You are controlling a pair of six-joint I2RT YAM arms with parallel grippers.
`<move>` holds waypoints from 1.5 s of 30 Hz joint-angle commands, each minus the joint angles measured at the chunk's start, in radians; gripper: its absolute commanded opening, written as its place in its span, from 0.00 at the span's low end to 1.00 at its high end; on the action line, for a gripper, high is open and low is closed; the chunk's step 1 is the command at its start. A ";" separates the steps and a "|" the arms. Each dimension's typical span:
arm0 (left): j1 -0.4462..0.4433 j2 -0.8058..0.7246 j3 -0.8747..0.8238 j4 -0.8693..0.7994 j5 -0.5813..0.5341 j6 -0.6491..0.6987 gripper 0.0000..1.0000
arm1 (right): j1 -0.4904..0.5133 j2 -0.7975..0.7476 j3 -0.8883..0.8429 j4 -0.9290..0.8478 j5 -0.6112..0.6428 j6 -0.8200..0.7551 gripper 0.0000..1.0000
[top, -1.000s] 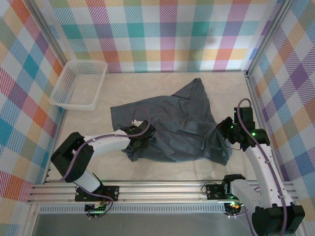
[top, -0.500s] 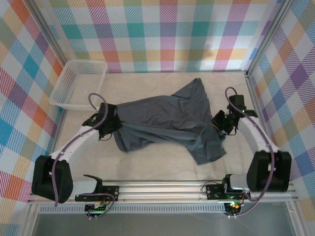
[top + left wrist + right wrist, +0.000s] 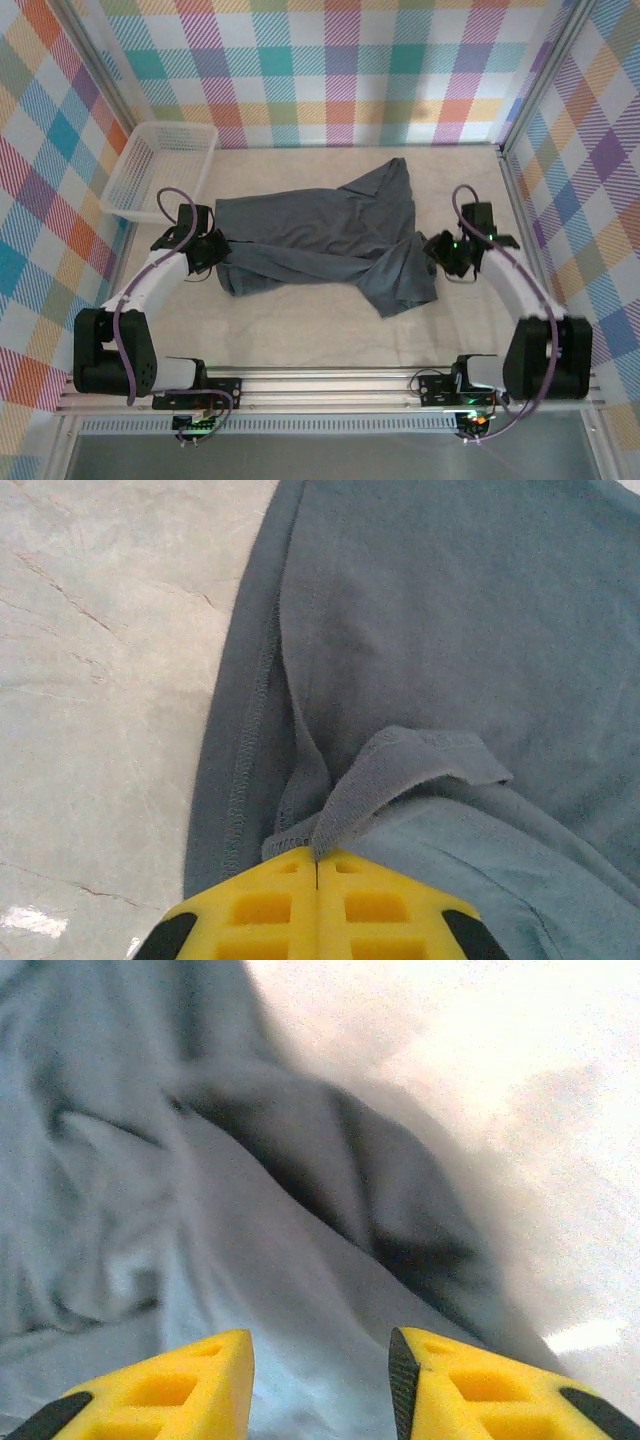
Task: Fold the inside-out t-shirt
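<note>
Where the shirt lies: the inside-out t-shirt, slate blue-grey and wrinkled, is spread crosswise over the middle of the pale table, between the two arms. One corner reaches toward the back wall, and a bunched flap hangs toward the near edge on the right.
Left gripper: the left gripper sits at the shirt's left edge, low over the table.
Left fingers: seen from the left wrist, the yellow fingers are pressed together with no gap. A raised fold of stitched hem runs straight into the line where they meet, so they are clamped on the fabric.
Shirt by the left fingers: the cloth fans out ahead and to the right of the tips. Bare table shows to their left.
Right gripper: the right gripper is at the shirt's right edge, just beside the bunched flap.
Right fingers: seen from the right wrist, the two yellow fingers stand apart, and rumpled cloth shows through the gap between them. Nothing is pinched.
Shirt by the right fingers: fabric lies under and ahead of the tips, mostly to the left, with pale table beyond on the right.
Basket: a white mesh basket sits in the back left corner, apart from the shirt.
</note>
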 commanded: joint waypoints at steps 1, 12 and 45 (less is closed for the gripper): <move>0.007 -0.005 -0.003 0.006 0.029 0.023 0.00 | 0.062 -0.155 -0.099 -0.086 0.115 0.042 0.35; 0.007 -0.024 -0.014 0.008 0.053 0.011 0.00 | 0.253 -0.056 -0.127 -0.098 0.294 0.019 0.34; 0.006 -0.049 0.005 -0.033 0.031 0.020 0.00 | 0.255 -0.122 -0.078 -0.128 0.279 0.059 0.00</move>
